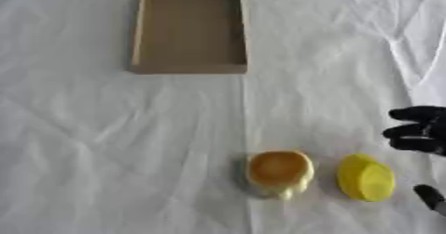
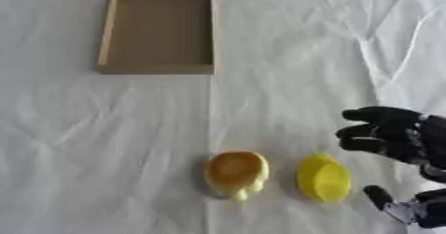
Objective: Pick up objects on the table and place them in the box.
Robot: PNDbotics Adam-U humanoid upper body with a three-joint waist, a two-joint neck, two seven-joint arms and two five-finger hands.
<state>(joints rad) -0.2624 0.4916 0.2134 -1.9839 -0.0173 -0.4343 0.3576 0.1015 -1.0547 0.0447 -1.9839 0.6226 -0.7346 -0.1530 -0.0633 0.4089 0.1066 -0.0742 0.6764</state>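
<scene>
Right hand [image 2: 392,136]: near the table's right edge, fingers spread wide, holding nothing, just right of the yellow disc-shaped object [image 2: 323,178]. Beside it, toward the near edge: yellow rounded object with orange-brown top [image 2: 236,172]. Brown cardboard box [image 2: 106,39]: far edge, open. No legible writing.

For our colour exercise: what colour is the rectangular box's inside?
Brown, like cardboard: the open rectangular box, best in the left eye view.

Plain brown cardboard box [image 1: 190,29], white creased tablecloth [image 1: 104,153], 2 yellow items — orange-topped yellow object [image 1: 278,173], solid yellow round object [image 1: 366,177] — black right hand [image 2: 392,134]
</scene>
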